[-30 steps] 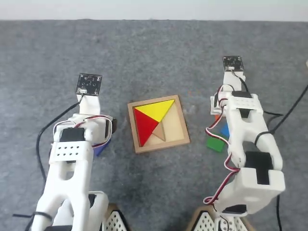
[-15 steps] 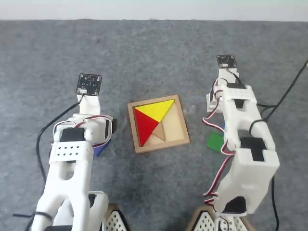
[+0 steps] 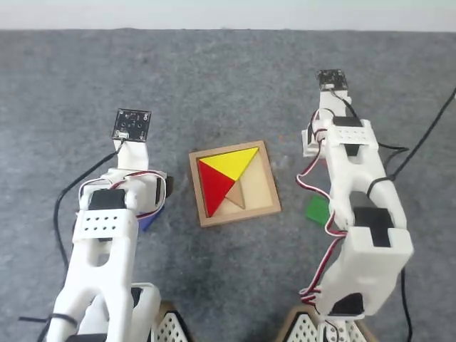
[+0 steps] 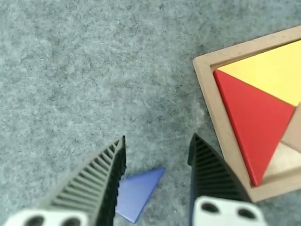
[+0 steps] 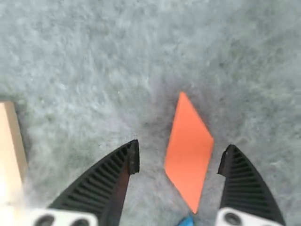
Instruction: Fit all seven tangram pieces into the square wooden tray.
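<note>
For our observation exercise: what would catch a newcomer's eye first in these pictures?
The square wooden tray sits mid-table holding a red triangle and a yellow triangle. The right gripper hangs open over an orange piece; the left gripper hangs open over a blue piece near the tray.

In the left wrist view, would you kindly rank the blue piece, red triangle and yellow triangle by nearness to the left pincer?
1. Blue piece, between the fingers of the left pincer.
2. Red triangle, in the tray.
3. Yellow triangle, in the tray beyond the red.
</note>
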{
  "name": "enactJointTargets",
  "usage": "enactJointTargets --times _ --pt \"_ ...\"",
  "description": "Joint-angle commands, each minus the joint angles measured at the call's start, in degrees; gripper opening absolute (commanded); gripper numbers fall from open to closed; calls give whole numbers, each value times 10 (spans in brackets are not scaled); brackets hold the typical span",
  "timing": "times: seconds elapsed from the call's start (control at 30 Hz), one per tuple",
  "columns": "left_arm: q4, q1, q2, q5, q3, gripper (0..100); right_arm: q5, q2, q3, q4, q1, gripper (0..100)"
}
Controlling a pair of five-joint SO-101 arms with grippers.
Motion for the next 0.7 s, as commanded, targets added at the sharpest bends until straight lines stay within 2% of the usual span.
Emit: enactJointTargets --times 0.0,0.3,0.53,0.67 --pt "3 1 -7 0 -7 217 -4 -46 -24 -12 12 270" --pt "3 1 -5 0 -7 217 13 -44 3 -18 70 270" --pt "3 1 -6 0 -7 217 18 -41 40 -50 57 270" --pt "4 0 -6 0 -8 217 46 -1 39 -44 29 270"
